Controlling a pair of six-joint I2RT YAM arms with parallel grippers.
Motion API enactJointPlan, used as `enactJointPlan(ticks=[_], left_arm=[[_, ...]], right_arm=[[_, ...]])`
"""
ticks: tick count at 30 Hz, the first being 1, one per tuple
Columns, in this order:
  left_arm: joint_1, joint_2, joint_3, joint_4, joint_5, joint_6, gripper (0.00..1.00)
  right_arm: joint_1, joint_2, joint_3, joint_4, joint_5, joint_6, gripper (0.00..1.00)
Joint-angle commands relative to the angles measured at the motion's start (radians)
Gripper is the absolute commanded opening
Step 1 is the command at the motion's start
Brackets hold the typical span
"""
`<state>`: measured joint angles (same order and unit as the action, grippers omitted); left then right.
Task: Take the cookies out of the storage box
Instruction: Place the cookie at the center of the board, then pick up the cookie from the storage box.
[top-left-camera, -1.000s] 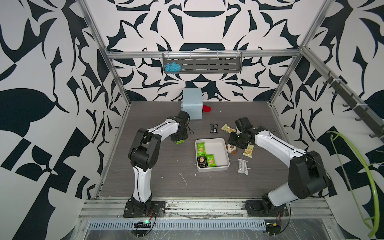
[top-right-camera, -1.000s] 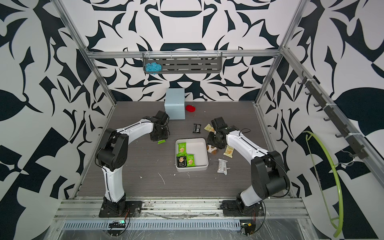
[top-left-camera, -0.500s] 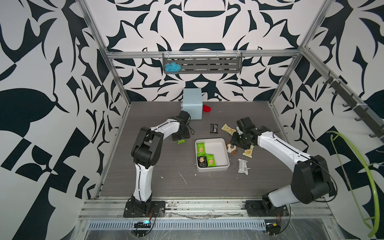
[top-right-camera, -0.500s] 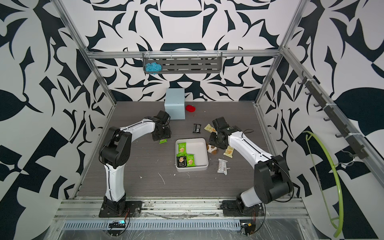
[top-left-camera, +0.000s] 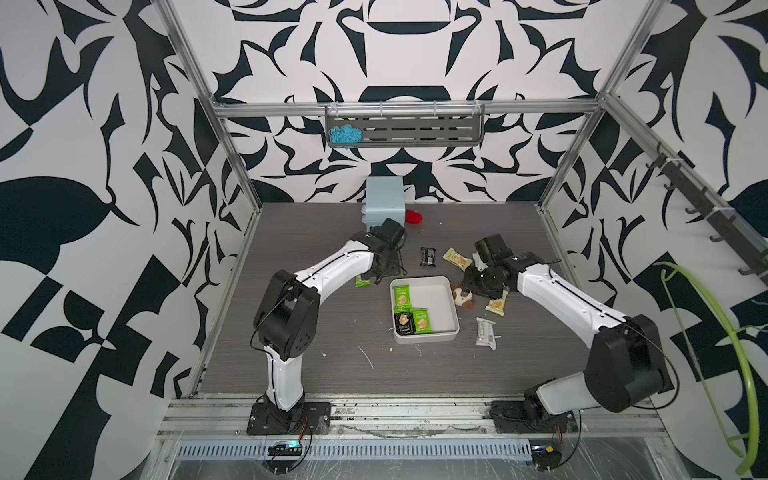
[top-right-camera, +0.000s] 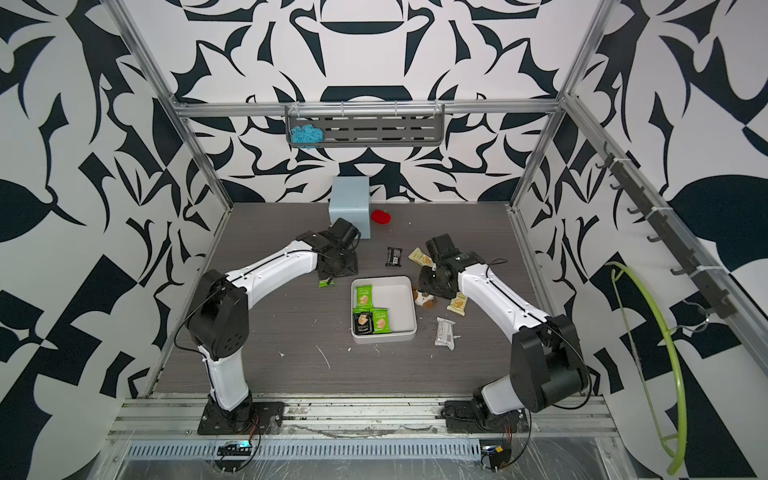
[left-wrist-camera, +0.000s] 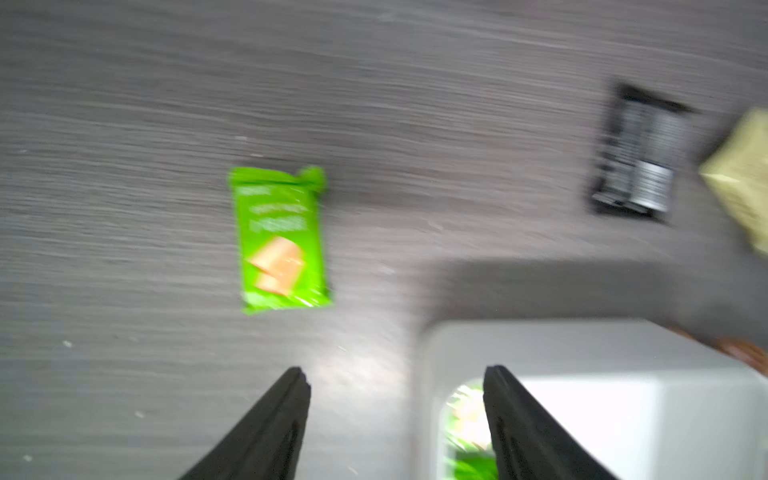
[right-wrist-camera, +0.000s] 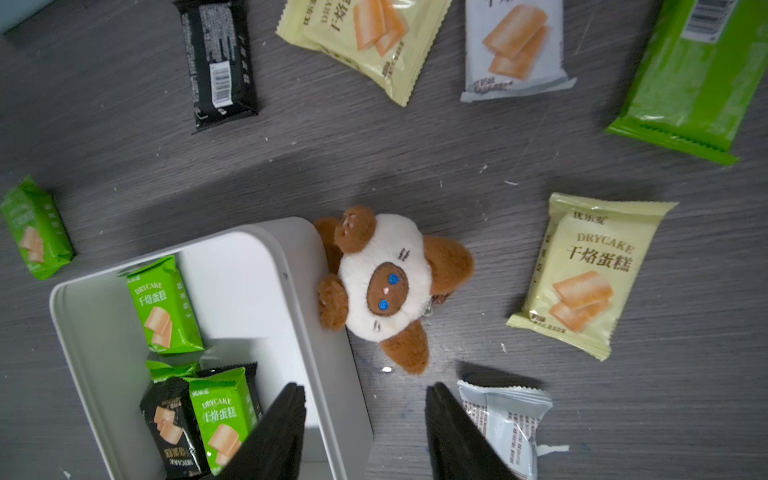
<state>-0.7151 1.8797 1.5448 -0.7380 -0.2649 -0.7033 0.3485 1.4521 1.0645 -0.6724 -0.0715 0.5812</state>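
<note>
The white storage box (top-left-camera: 451, 291) sits mid-table and holds two green cookies (top-left-camera: 402, 294) and a black one (right-wrist-camera: 170, 424). More cookies lie on the table around it: a green packet (left-wrist-camera: 282, 241), a black one (top-left-camera: 428, 255), cream ones (top-left-camera: 457, 258) and a white one (top-left-camera: 485, 332). My left gripper (left-wrist-camera: 395, 374) hangs open and empty above the table beside the box's far left corner, with the green packet lying free beyond it. My right gripper (right-wrist-camera: 365, 390) is open and empty, with its jaws just right of the box's right wall (right-wrist-camera: 332, 374).
A brown-and-white plush toy (right-wrist-camera: 386, 282) leans on the box's right side. A light-blue cabinet (top-left-camera: 384, 203) and a red object (top-left-camera: 413, 217) stand at the back. A long green packet (right-wrist-camera: 690, 79) lies beyond the toy. A wall shelf (top-left-camera: 403, 131) holds blue yarn.
My left gripper has opened, and the green packet lies on the table left of the box. The right gripper has shifted slightly, just right of the box's right wall.
</note>
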Motion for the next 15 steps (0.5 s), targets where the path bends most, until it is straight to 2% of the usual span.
enactJointPlan(ticks=[1, 4, 7, 15], left_arm=[[-0.105, 0.001, 0.047, -0.075, -0.090, -0.090, 0.74], [-0.197, 0.044, 0.099, -0.110, -0.124, -0.144, 0.74], [-0.253, 0.109, 0.162, -0.158, -0.136, -0.206, 0.74], [-0.285, 0.267, 0.300, -0.334, -0.196, -0.335, 0.75]], right_arm=[[-0.004, -0.059, 0.008, -0.016, -0.034, -0.050, 0.54], [-0.007, -0.095, -0.007, -0.018, -0.045, -0.069, 0.55], [-0.014, -0.131, -0.029, -0.023, -0.050, -0.084, 0.55], [-0.050, -0.205, -0.115, -0.018, -0.069, -0.106, 0.55]])
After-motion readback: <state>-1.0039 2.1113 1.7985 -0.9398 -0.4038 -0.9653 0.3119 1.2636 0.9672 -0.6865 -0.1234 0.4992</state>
